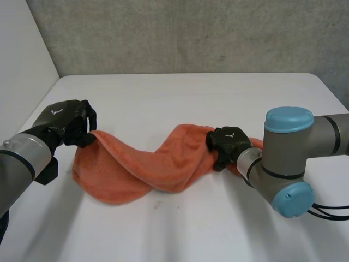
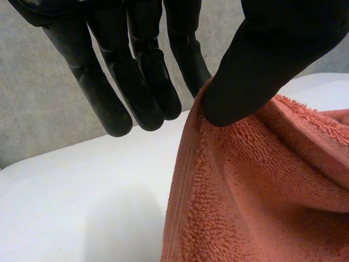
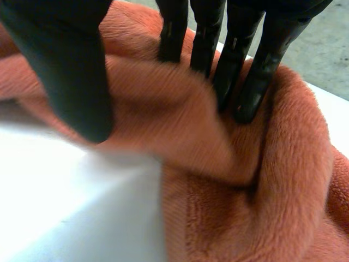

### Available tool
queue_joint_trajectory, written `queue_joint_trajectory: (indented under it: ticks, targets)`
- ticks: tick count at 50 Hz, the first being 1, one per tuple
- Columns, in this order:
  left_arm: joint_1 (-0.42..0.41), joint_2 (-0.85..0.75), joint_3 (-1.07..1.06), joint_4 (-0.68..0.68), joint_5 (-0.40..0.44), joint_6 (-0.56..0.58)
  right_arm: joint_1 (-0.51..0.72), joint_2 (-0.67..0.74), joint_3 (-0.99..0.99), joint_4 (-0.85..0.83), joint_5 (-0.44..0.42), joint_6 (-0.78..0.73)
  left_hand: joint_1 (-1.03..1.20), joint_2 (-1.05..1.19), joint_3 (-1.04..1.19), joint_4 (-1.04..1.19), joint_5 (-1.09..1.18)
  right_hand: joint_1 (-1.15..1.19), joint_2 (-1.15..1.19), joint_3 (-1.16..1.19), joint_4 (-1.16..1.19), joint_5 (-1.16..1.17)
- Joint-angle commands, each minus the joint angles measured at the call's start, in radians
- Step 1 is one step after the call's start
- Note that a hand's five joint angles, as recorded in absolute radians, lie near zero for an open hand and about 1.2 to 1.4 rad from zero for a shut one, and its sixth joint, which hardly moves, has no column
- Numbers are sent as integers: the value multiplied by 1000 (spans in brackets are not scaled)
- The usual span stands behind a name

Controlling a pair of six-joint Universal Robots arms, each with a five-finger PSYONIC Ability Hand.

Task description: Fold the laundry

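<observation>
One orange towel [image 1: 142, 164] lies on the white worktop [image 1: 180, 93], twisted once along its length and running from left to right. The left part is a broad lobe hanging from the left hand. The right part is narrower and bunched.

Left hand [image 1: 65, 121]: at the far-left corner of the towel, which is raised off the worktop. In the left wrist view the thumb pinches the hemmed edge against the nearest finger. The other fingers [image 2: 147, 82] hang straight, clear of the cloth.

Right hand [image 1: 229, 142]: on the right end of the towel, palm down. In the right wrist view the fingers [image 3: 256, 76] dig into the pile on one side of a raised fold, with the thumb on the other side. The fold is gripped between them.

Right arm [image 1: 289, 158]: crosses the near right, over the towel's right tip.
</observation>
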Motion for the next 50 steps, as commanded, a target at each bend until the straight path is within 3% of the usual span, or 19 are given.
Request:
queue_joint_trajectory:
  ticks: [1, 6, 11, 13, 20, 26, 33, 39, 43, 50]
  targets:
    - [0, -8, 0, 13, -2, 0, -14, 2, -35, -27, 76, -1, 267, 197, 205, 200, 249, 797, 715, 711, 713, 737]
    - [0, -4, 1, 12, -6, 0, -20, -32, -32, -27, 93, -3, 267, 197, 205, 200, 249, 797, 715, 711, 713, 737]
    - [-1, 9, 6, 1, -6, 0, -44, -213, -29, 11, 83, -32, 267, 197, 205, 200, 249, 797, 715, 711, 713, 737]
    - [-1, 13, 6, 1, -6, 0, -89, -292, -40, 114, 57, -104, 267, 197, 205, 200, 249, 797, 715, 711, 713, 737]
    - [-6, 39, -5, 2, -5, 2, -153, -356, -63, 451, 20, -400, 267, 197, 205, 200, 249, 797, 715, 711, 713, 737]
    - [-17, -26, -23, 4, -5, 8, -153, -334, -60, 550, 15, -462, 267, 197, 205, 200, 249, 797, 715, 711, 713, 737]
    - [-35, -155, 76, 21, -11, 95, -156, -238, -182, 420, 21, -437, 267, 197, 205, 200, 249, 797, 715, 711, 713, 737]
    - [-104, -198, 367, 65, -124, 126, -162, -238, -361, 159, 43, -307, 267, 197, 205, 200, 249, 797, 715, 711, 713, 737]
    - [-138, -174, 564, 150, -238, 110, -169, -298, -429, -44, 29, -189, 267, 197, 205, 200, 249, 797, 715, 711, 713, 737]
    - [-159, -60, 500, 260, -252, 98, -190, -425, -393, -73, -21, -129, 267, 197, 205, 200, 249, 797, 715, 711, 713, 737]
